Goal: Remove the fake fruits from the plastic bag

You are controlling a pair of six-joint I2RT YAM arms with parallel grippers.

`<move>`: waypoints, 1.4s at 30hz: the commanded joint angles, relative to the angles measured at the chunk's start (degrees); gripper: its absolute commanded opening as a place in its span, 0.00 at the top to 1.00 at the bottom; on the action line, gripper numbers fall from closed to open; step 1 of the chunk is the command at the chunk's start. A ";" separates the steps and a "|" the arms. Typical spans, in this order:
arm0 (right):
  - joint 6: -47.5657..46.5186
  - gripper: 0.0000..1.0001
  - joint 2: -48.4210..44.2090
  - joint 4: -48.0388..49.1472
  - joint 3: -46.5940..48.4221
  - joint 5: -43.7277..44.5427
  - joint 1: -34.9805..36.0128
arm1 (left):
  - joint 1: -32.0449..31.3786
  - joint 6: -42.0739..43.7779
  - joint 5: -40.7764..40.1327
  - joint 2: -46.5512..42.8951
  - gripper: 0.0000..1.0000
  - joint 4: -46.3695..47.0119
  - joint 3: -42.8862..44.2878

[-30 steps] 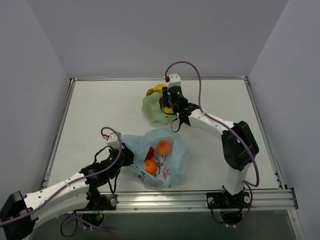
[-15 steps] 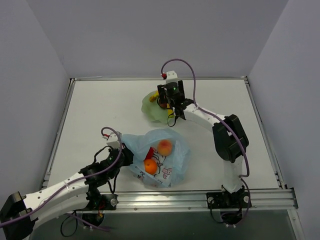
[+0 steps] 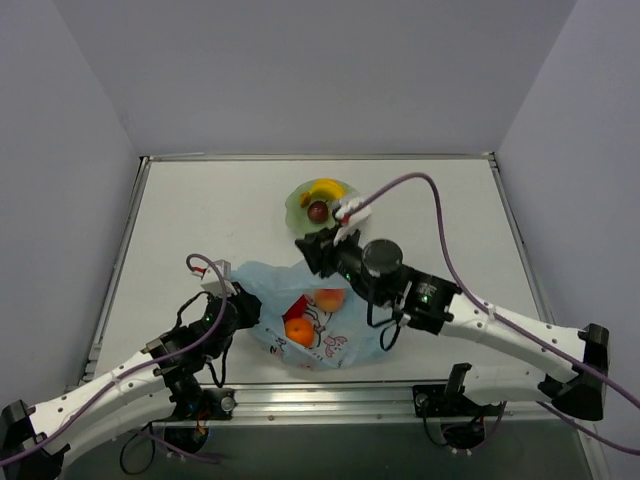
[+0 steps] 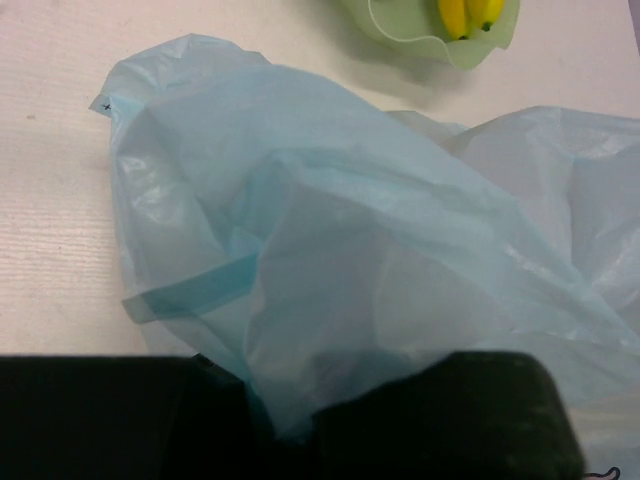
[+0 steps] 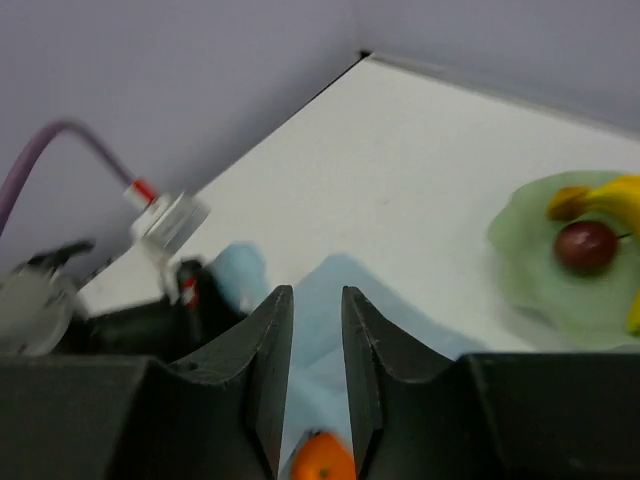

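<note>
The light-blue plastic bag [image 3: 345,325] lies near the front edge, and my left gripper [image 3: 247,309] is shut on its left corner. In the left wrist view the film [image 4: 330,250] bunches up between the dark jaws [image 4: 290,420]. Inside the bag I see an orange [image 3: 299,331], a peach-coloured fruit [image 3: 330,299] and a bit of red [image 3: 297,304]. My right gripper [image 3: 306,251] hovers over the bag's far edge, its jaws [image 5: 317,295] a narrow gap apart and empty, with the orange [image 5: 322,460] below them. A banana [image 3: 328,188] and a dark red fruit [image 3: 318,211] lie in the bowl.
The pale green scalloped bowl [image 3: 296,212] stands behind the bag, just beyond the right gripper's tip. Raised metal rails [image 3: 120,260] border the table on the left, right and front. The right arm's purple cable [image 3: 440,215] arcs over the table's right half.
The right arm swung from the bowl back toward the bag and now hangs high above the table. The dark red fruit now shows in the bowl. The left arm shifted slightly, still gripping.
</note>
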 commanded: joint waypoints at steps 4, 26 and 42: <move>11.15 0.79 -4.39 -3.81 -15.13 9.57 16.51 | 0.22 0.90 -2.47 1.81 0.98 -1.21 5.88; 21.46 0.24 17.92 0.75 -17.36 13.37 -0.53 | 0.31 0.29 1.04 5.51 0.98 5.04 2.45; 19.25 0.65 17.16 0.16 -17.09 16.43 2.88 | 0.40 0.37 -0.62 3.76 0.98 4.51 2.36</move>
